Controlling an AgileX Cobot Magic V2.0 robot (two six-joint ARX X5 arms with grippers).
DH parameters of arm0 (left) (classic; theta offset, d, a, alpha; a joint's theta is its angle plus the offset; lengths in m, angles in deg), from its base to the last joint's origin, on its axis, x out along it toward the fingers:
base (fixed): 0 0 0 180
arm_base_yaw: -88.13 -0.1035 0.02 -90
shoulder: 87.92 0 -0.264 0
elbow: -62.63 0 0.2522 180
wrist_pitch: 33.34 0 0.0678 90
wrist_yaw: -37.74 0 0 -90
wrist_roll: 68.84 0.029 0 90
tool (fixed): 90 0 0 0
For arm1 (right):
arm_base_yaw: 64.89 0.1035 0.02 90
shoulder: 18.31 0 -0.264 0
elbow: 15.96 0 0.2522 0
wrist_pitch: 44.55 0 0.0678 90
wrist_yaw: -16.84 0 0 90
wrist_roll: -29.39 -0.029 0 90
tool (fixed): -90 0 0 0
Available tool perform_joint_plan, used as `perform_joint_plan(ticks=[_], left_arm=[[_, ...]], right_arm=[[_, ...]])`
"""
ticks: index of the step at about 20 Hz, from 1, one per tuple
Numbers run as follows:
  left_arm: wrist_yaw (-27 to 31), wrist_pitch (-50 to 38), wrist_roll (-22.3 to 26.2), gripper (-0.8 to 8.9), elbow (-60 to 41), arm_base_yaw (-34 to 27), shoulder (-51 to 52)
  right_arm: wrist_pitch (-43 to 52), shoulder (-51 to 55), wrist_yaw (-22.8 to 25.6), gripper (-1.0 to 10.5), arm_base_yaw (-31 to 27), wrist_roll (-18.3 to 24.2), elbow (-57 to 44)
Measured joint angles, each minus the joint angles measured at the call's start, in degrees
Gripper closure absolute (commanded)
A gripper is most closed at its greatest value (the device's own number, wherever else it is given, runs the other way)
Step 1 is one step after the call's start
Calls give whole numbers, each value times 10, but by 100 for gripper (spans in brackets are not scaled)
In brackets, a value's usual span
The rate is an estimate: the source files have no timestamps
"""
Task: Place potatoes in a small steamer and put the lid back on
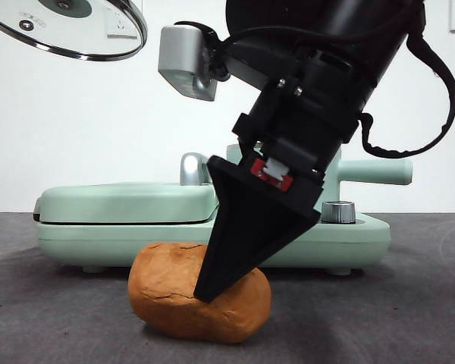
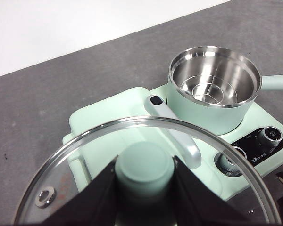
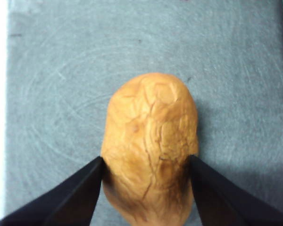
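Potato [image 3: 151,150] lies between right tool [image 3: 146,165] jaws, table [image 3: 52,94].

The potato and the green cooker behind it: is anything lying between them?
Nothing: front view shows only bare grey table between the potato and the cooker.

Right tool [image 1: 212,292] is down on the potato [image 1: 200,292], its black wedge tip touching the cracked orange-brown skin around the middle, arm slanting in big and dark from the upper right. The potato sits on the grey surface [image 1: 394,318], just in front of the mint-green cooker base [image 1: 121,227]. Behind the arm, a straight mint-green handle [image 1: 375,172] pokes out to the right. Up in the top left corner, the lid [image 1: 76,30] hangs tilted in the air.
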Motion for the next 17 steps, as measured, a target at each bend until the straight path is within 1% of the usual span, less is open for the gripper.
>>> perform_joint_plan(ticks=[2,5,8,9,11,14,17], left_arm=[[0,0,0,804,0,0,0],[0,0,0,804,0,0,0],[0,0,0,804,0,0,0],[0,0,0,804,0,0,0],[0,-3,0,804,0,0,0],[0,-11,0,804,0,0,0],[0,-12,0,804,0,0,0]], right_arm=[[-12,16,0,681,0,-22,-1],[-17,80,0,681,-5,-63,-1],[-17,152,1,683,-23,-131,-1],[-18,171,1,668,-32,-148,-1],[-27,190,4,593,-40,-159,-1],[-35,169,1,583,-28,-160,-1],[-34,131,1,575,-8,-141,-1]])
